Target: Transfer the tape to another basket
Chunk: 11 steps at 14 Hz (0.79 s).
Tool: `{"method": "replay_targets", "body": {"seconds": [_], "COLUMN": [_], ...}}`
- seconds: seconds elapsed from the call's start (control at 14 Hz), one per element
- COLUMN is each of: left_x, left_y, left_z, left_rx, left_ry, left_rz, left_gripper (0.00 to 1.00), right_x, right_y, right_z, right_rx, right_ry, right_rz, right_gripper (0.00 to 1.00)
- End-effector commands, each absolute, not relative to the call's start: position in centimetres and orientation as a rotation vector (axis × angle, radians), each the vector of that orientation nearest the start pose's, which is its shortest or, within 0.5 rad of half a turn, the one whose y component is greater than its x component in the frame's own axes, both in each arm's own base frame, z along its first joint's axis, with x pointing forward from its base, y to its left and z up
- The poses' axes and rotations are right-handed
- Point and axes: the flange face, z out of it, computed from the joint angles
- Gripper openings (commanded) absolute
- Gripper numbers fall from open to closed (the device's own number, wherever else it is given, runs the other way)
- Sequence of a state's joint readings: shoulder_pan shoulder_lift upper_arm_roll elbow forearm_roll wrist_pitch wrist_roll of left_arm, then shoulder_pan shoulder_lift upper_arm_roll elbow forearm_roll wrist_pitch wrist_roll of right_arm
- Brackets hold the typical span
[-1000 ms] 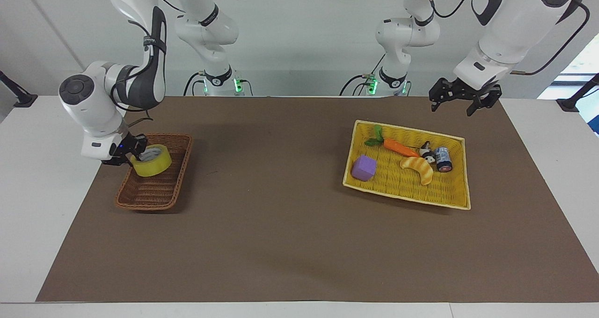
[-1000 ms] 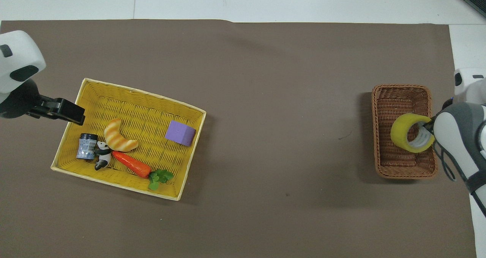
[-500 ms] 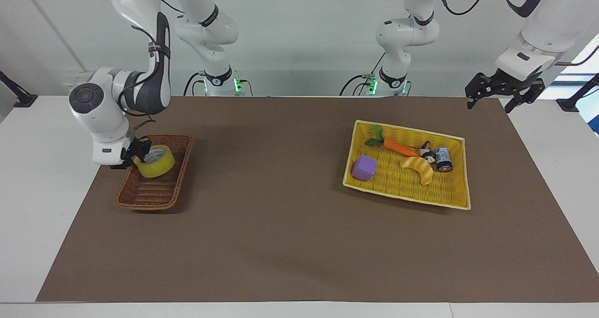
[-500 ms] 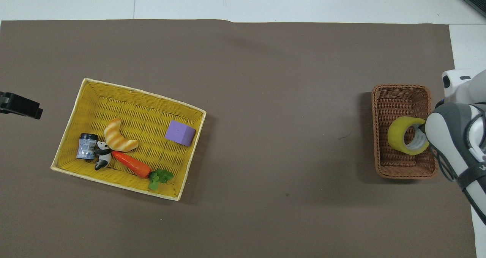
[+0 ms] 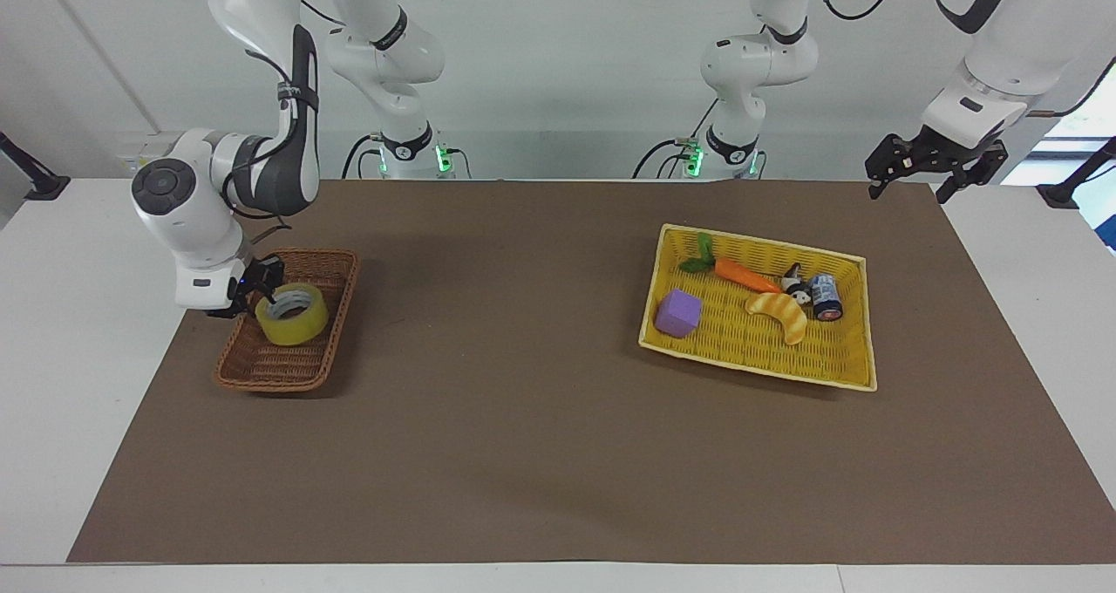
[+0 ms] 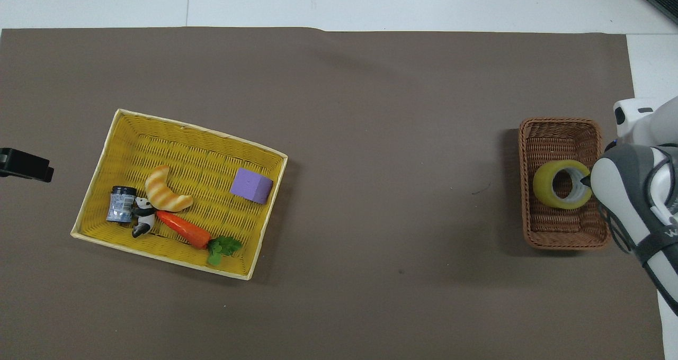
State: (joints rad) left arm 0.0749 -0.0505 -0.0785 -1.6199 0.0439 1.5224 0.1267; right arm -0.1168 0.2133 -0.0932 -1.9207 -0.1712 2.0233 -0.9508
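Note:
The yellow tape [image 5: 292, 315] lies flat, hole up, in the small dark-brown wicker basket [image 5: 296, 373] at the right arm's end of the table. It also shows in the overhead view [image 6: 561, 184], inside the basket [image 6: 561, 239]. My right gripper [image 5: 259, 289] hangs just over the basket's outer rim, beside the tape. Its fingers stand apart and no longer carry the roll. One fingertip [image 6: 585, 180] shows at the tape's edge. My left gripper [image 5: 926, 171] is open and empty, held up over the middle of the mat's edge at the left arm's end.
A flat yellow tray basket [image 5: 850, 375] sits toward the left arm's end. It holds a croissant toy [image 5: 782, 311], a carrot [image 5: 741, 275], a purple cube [image 5: 679, 312], a small can [image 5: 825, 296] and a panda figure [image 5: 794, 281]. Brown mat lies between the baskets.
The tape was tilted in my right gripper above the basket; it has dropped and now lies flat inside. My left gripper swung outward, off the yellow tray, and is still moving.

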Motion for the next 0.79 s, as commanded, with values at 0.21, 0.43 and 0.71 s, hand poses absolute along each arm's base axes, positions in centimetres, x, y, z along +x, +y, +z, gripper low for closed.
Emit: {"method": "replay_targets", "body": {"seconds": [0.21,0.43,0.71], "left_x": [52.3,52.6,52.4], "left_y": [0.6,0.0,-0.3], "left_z": [62.3,62.4,62.3], "left_rx": [-3.081,-3.133,-3.134], "left_ry": [0.108,0.110,0.129], "left_rz": [0.040,0.025,0.032], "left_gripper": [1.00,1.00,1.00], "right_x": [57.9,58.1,58.2], "right_y": [-13.4,-13.3,-10.9], "right_z": [37.7,39.1,40.9], "right_rx": [-2.940,-2.954,-2.975], "right_ry": [-1.323,-1.314,-1.239], "right_rz": [0.297,0.262,0.278], "right_gripper": [1.00,1.00,1.00]}}
